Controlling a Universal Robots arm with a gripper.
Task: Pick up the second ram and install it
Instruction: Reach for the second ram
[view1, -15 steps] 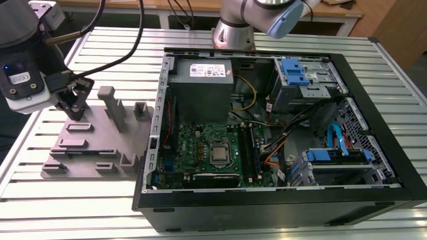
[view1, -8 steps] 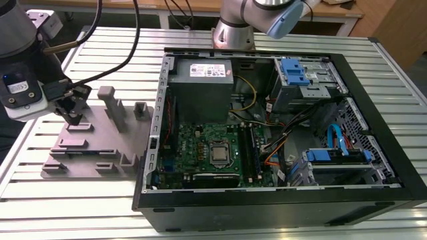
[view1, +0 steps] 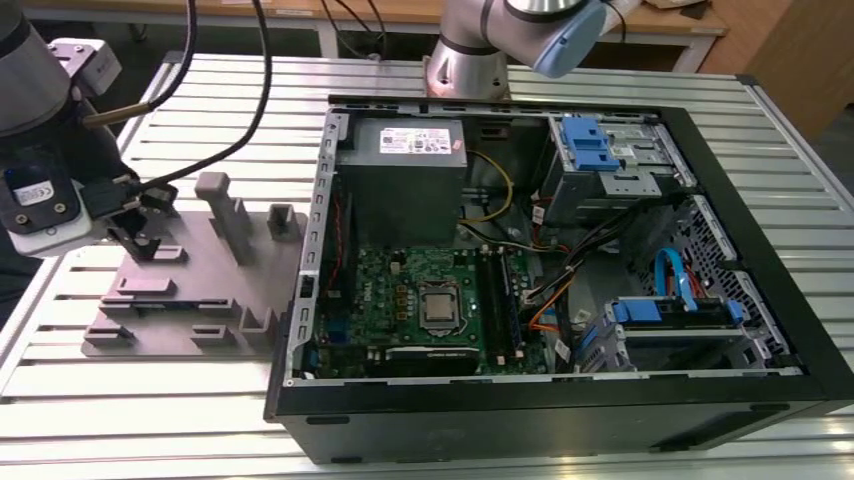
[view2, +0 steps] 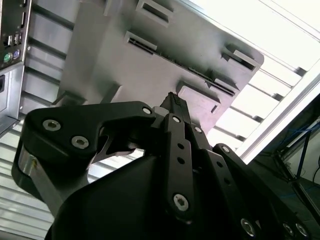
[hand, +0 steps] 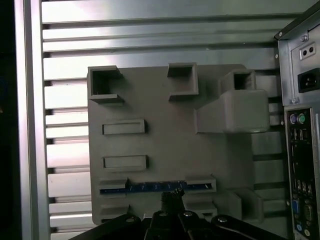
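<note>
Holds the gripper drawn together and empty close over the second ram, kept on edge in a slot of the grey fixture block at 9 o'clock from the computer case, likely to leave its top edge free for grasping.

We take this for a robotics lab or workshop: a slatted aluminium bench carries an opened desktop computer case, a grey fixture block and a robot arm's base.
</note>
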